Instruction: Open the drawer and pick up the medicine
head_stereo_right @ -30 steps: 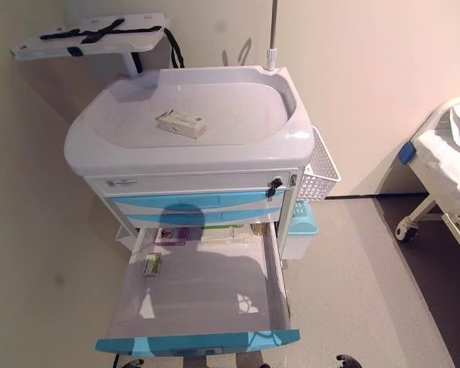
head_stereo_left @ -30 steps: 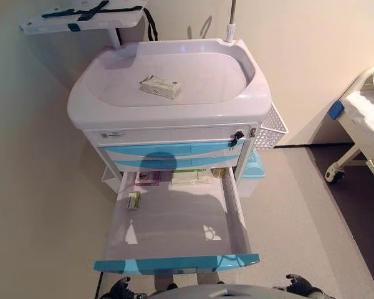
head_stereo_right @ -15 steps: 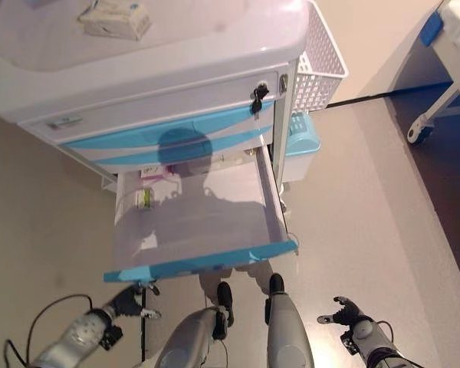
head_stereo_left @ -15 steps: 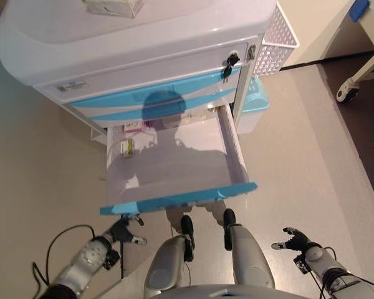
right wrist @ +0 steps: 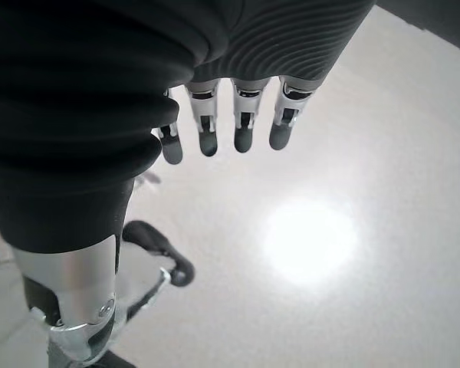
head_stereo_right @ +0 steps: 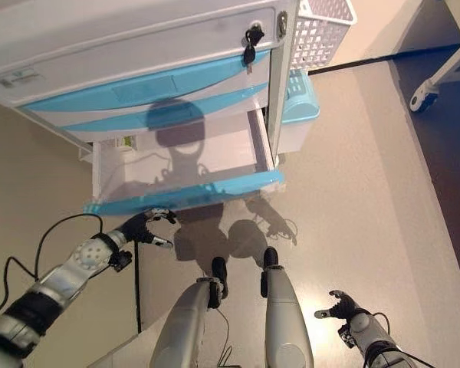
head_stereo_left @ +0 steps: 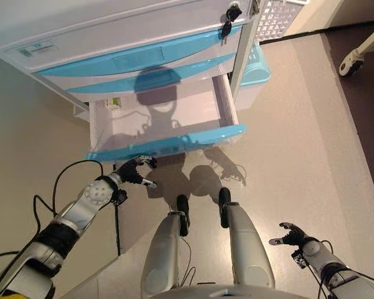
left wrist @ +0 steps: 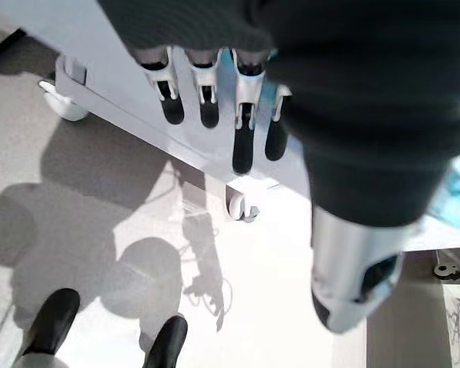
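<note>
The cart's third drawer stands open, with a blue front and a pale tray. A small green and white medicine box lies at its back left corner, and it also shows in the right eye view. My left hand is open and empty, just below and in front of the drawer front's left end. The left wrist view shows its fingers relaxed under the drawer's underside. My right hand is open and empty, low at my right side over the floor.
Two shut blue drawers sit above the open one, and a key hangs in the lock. A white wire basket and a blue bin are on the cart's right. A bed's wheel is at far right. A cart caster shows under the drawer.
The camera has tilted down, so the cart's top is out of view. My left hand has risen from the floor side up to the drawer front. My right hand stays low.
</note>
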Tool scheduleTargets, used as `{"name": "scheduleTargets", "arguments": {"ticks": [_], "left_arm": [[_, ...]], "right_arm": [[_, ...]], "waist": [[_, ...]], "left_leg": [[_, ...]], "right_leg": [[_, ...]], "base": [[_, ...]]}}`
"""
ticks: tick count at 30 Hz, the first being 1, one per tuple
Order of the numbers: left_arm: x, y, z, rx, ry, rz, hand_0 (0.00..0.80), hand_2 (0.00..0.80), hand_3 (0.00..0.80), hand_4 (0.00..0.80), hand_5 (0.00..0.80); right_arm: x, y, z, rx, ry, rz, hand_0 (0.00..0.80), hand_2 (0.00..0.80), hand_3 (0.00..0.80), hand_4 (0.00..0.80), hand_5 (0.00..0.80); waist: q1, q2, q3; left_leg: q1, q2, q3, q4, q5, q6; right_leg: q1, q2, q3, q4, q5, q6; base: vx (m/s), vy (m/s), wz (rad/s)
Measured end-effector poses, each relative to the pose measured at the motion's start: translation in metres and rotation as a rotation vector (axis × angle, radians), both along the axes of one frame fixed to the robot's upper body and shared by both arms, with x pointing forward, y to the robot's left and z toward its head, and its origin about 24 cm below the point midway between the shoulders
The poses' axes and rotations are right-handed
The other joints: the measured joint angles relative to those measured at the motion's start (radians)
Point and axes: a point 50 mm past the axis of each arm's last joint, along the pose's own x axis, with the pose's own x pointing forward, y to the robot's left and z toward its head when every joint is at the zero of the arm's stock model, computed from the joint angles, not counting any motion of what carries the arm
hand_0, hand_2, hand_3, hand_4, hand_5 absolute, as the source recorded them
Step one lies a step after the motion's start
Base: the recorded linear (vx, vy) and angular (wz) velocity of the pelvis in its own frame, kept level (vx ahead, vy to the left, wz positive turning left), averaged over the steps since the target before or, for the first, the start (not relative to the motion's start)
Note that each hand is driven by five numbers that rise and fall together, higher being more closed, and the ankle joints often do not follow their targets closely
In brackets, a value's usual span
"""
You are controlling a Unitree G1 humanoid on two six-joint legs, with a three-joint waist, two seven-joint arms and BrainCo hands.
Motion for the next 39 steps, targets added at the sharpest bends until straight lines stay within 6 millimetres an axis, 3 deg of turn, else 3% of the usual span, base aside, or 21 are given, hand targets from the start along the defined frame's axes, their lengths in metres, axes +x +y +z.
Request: {"name": "scheduleTargets", "arguments": {"ticks": [9,20,28,32,39], "left_arm": [[0.026,0.005,-0.002,0.116,-0.029,0.122,0.000,0.000,0.000,0.000,0.000],[0.041,0.018,0.011,0.238,-0.148,0.244,0.000,0.000,0.000,0.000,0.000],[0.051,0.040,0.044,0.331,-0.236,0.284,0.000,0.000,0.000,0.000,0.000],[0.056,0.064,0.066,0.393,-0.282,0.366,0.000,0.000,0.000,0.000,0.000],[0.064,0.077,0.087,0.410,-0.332,0.449,0.000,0.000,0.000,0.000,0.000]], "right_arm": [[0.008,0.002,0.004,-0.005,-0.033,0.000,0.000,0.000,0.000,0.000,0.000],[0.008,0.012,-0.001,0.015,-0.041,-0.004,0.000,0.000,0.000,0.000,0.000],[0.009,0.014,-0.001,0.023,-0.043,-0.003,0.000,0.000,0.000,0.000,0.000],[0.009,0.019,-0.002,0.034,-0.041,0.010,0.000,0.000,0.000,0.000,0.000],[0.009,0.027,-0.006,0.052,-0.035,0.022,0.000,0.000,0.000,0.000,0.000]], "waist": [[-0.005,-0.020,-0.004],[-0.007,-0.071,-0.033],[-0.012,-0.076,-0.036],[-0.030,-0.084,-0.040],[-0.032,-0.084,-0.040]], "left_leg": [[-0.045,0.013,0.014,0.048,-0.033,0.002],[-0.076,0.028,0.013,0.065,-0.045,-0.009],[-0.096,0.029,0.013,0.070,-0.048,-0.007],[-0.112,0.034,0.012,0.085,-0.055,-0.010],[-0.127,0.042,0.016,0.115,-0.070,-0.007]], "right_leg": [[-0.041,0.017,0.015,0.021,-0.003,0.000],[-0.068,0.033,0.014,0.022,-0.005,-0.007],[-0.085,0.034,0.014,0.020,-0.005,-0.007],[-0.093,0.039,0.013,0.019,-0.005,-0.006],[-0.102,0.045,0.016,0.022,-0.006,-0.003]], "base": [[-0.007,-0.002,-0.06],[0.024,0.000,-0.02],[0.000,0.000,0.00],[0.003,0.004,-0.01],[0.012,0.022,-0.04]]}}
